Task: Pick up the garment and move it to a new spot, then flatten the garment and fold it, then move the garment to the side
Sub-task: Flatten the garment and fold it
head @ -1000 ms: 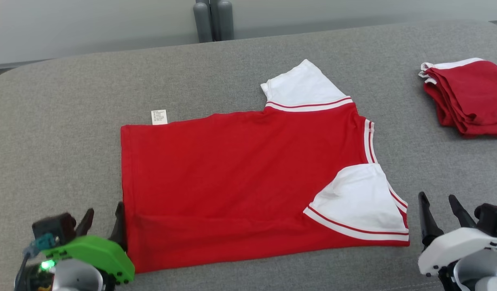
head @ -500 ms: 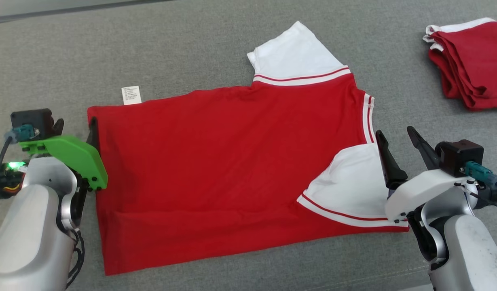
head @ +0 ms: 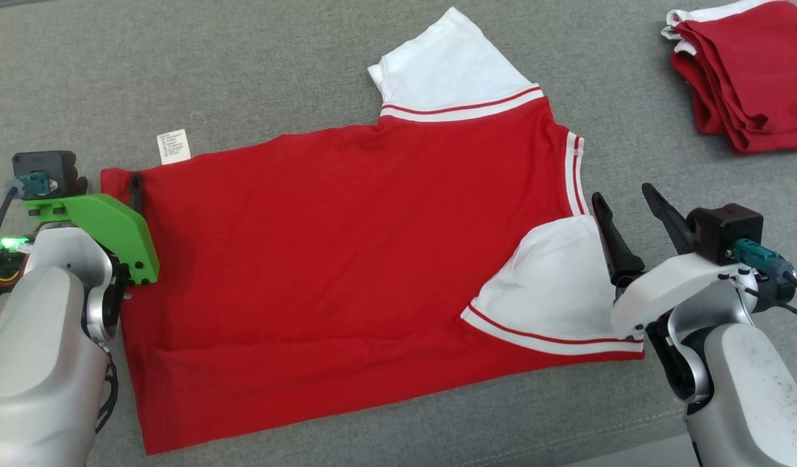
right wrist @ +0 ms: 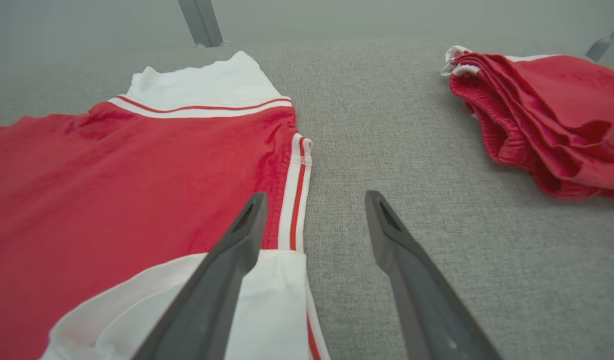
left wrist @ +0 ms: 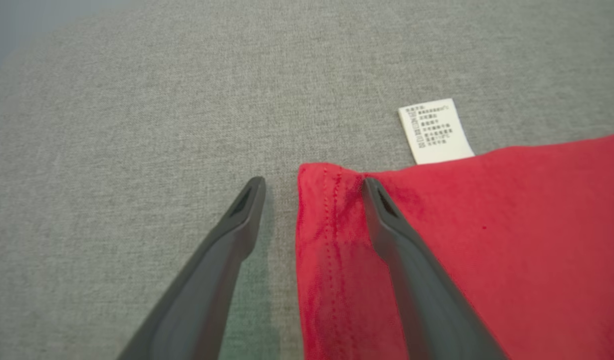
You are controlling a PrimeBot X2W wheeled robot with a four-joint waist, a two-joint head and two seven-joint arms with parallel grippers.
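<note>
A grey woven cushion surface (head: 242, 58) spans the frame. At the upper right of the head view lies a folded pile of red clothes with white trim (head: 748, 71), layered edges facing left. In the right wrist view, a grey metal leg (right wrist: 201, 22) stands at the top, left of centre

The red garment (head: 346, 259) lies flat on the grey surface (head: 242, 65) — a T-shirt with white, stripe-edged sleeves. Its near sleeve (head: 554, 285) is folded onto the body; a white label (head: 174, 146) sticks out.

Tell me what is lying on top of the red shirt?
One white sleeve is folded onto the shirt. The red cloth beneath that sleeve is covered.
</note>
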